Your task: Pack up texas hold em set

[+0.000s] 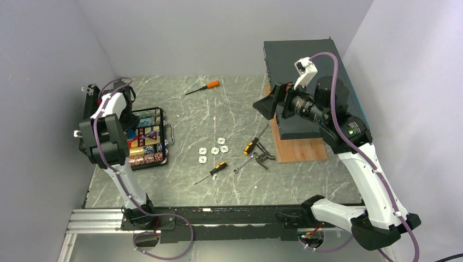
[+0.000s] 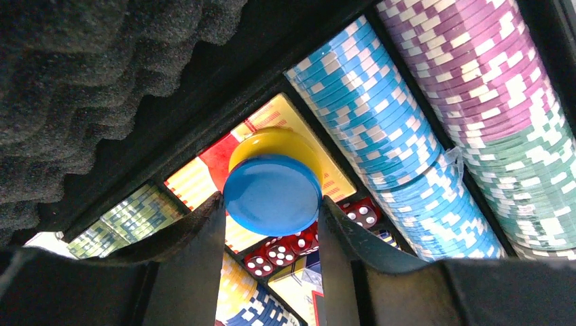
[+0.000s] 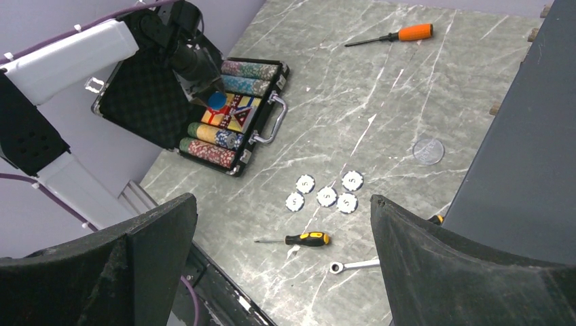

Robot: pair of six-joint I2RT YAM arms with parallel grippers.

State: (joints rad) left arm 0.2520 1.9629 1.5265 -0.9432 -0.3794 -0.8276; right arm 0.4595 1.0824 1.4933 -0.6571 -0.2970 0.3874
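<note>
The small black case (image 1: 164, 143) lies open at the left of the table, its egg-crate foam lid (image 2: 81, 81) raised. Inside are rows of blue (image 2: 380, 136), purple (image 2: 475, 61) and green (image 2: 543, 176) chips, cards and red dice (image 2: 282, 251). My left gripper (image 2: 272, 204) is shut on a blue disc (image 2: 272, 193) with a yellow disc (image 2: 275, 144) right behind it, held above the case's middle compartment. It also shows in the right wrist view (image 3: 217, 100). Several loose white chips (image 1: 213, 150) lie mid-table. My right gripper (image 3: 280, 217) is open, empty and high above the table.
An orange-handled screwdriver (image 1: 203, 87) lies at the back. Two yellow-handled screwdrivers (image 1: 215, 169) (image 1: 251, 145), a wrench (image 1: 244, 164) and a small black tool lie near the chips. A large dark box (image 1: 297, 54) on a wooden board (image 1: 300, 148) stands at right. A clear disc (image 3: 428, 151) lies beside the box.
</note>
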